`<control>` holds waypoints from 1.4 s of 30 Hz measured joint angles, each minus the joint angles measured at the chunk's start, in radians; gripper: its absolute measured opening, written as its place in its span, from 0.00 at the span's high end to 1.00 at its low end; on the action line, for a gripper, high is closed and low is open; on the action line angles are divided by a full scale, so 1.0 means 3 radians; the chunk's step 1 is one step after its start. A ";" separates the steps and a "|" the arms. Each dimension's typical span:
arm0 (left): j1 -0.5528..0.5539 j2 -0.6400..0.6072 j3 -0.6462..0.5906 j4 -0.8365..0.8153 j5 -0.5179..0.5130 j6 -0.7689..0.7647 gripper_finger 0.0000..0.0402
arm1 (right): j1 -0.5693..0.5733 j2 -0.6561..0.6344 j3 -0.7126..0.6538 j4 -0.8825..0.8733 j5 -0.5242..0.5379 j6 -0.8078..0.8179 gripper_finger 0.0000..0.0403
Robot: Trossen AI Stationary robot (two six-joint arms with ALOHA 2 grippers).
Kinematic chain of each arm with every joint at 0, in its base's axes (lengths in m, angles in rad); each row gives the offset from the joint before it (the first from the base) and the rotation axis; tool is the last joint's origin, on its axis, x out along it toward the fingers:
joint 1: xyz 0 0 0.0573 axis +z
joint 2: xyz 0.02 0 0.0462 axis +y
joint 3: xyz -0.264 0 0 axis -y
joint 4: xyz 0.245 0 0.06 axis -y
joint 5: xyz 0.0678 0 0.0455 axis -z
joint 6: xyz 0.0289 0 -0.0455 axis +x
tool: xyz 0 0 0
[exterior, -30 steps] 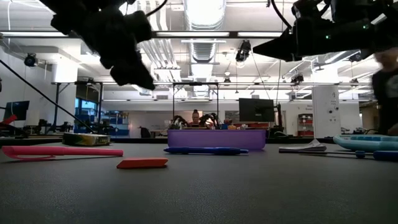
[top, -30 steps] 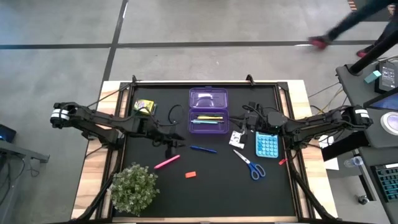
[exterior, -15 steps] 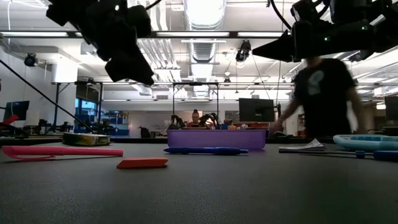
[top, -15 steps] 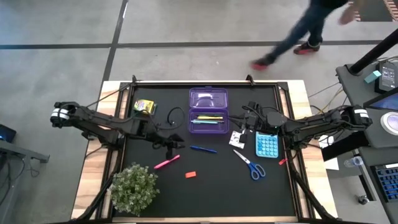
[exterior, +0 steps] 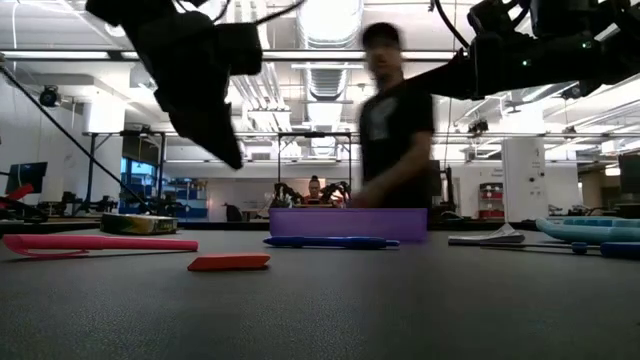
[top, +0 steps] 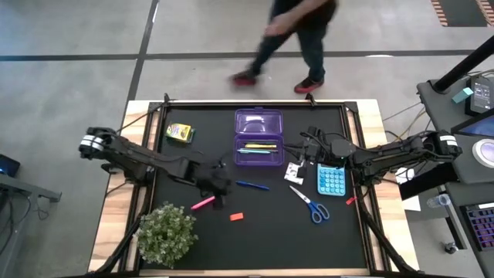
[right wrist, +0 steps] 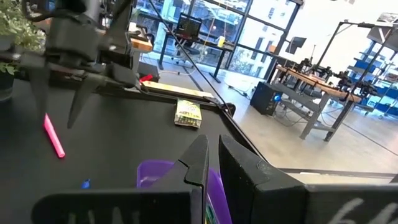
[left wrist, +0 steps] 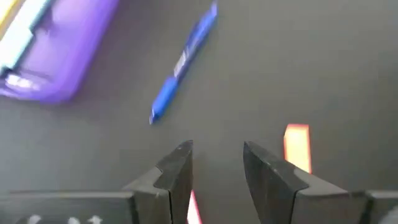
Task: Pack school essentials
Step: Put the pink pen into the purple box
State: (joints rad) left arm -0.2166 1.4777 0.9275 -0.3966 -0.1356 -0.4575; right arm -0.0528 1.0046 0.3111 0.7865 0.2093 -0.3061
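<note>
High view shows the left gripper, part open and empty, just above the pink marker, which lies slantwise toward the tabletop's near-left corner; the shut right gripper waits farther off.

The left arm's hand covers one end of the pink marker in the high view; in the left wrist view only a pink sliver shows between the fingers. There the purple case is cut off by the picture's edge and blurred, as are the blue pen and red eraser. The person beyond the worktop is smeared by motion. The white patterned square is too small to read.
</note>
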 joint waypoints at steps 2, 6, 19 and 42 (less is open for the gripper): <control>-0.0030 0.0177 0.0228 -0.0454 0.0009 0.0062 0.69 | 0.0000 0.0000 0.0000 -0.0003 0.0000 -0.0005 0.93; -0.0067 0.0442 0.0549 -0.0997 0.0023 0.0076 0.69 | 0.0000 0.0000 0.0000 -0.0013 -0.0001 -0.0031 0.93; -0.0246 0.0517 0.0513 -0.1085 0.0265 -0.0234 0.69 | 0.0000 0.0000 -0.0001 -0.0079 -0.0008 -0.0030 0.93; -0.0340 0.0544 -0.0061 -0.1049 0.0367 -0.0834 0.70 | 0.0001 0.0000 -0.0001 -0.0088 -0.0010 -0.0004 0.93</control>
State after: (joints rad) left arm -0.3187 1.6409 0.9092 -0.7112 -0.0254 -0.7077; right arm -0.0525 1.0046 0.3107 0.7601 0.2062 -0.3073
